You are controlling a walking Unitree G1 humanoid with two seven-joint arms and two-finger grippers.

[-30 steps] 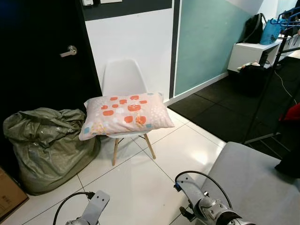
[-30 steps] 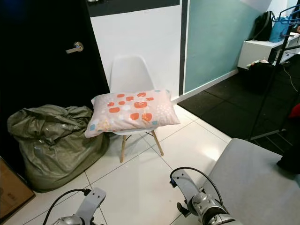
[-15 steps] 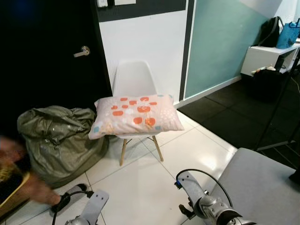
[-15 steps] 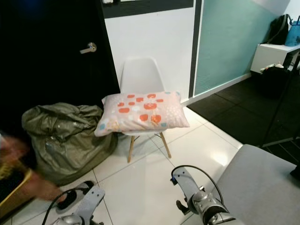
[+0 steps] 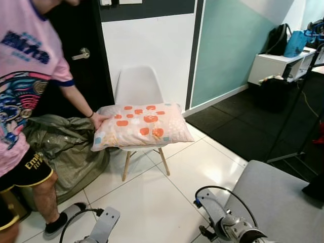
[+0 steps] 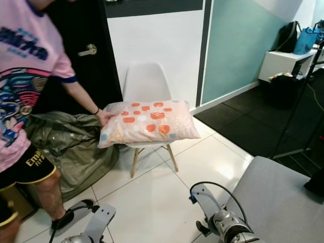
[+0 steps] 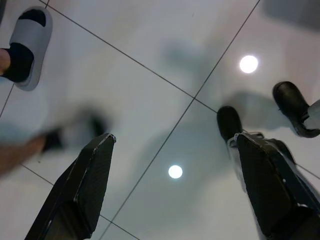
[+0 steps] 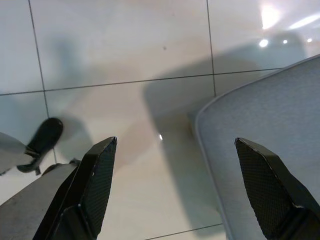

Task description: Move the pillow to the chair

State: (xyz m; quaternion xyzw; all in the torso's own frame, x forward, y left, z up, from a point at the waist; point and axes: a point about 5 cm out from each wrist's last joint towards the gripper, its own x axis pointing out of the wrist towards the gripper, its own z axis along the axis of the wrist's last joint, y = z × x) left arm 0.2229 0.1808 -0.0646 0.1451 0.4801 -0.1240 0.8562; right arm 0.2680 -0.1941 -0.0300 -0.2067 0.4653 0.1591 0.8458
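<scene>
Pillow already across the chair seat, well ahead of both lowered grippers

The pillow (image 5: 140, 125) is seen lying on the seat of the white chair (image 5: 135, 87), its long axis set across the seat and overhanging both side edges, with a person's hand (image 5: 97, 120) touching its left end. The left gripper (image 7: 175, 180) and right gripper (image 8: 172, 180) are held spread and empty above the floor tiles (image 5: 152, 202), the left judged slightly nearer.
</scene>
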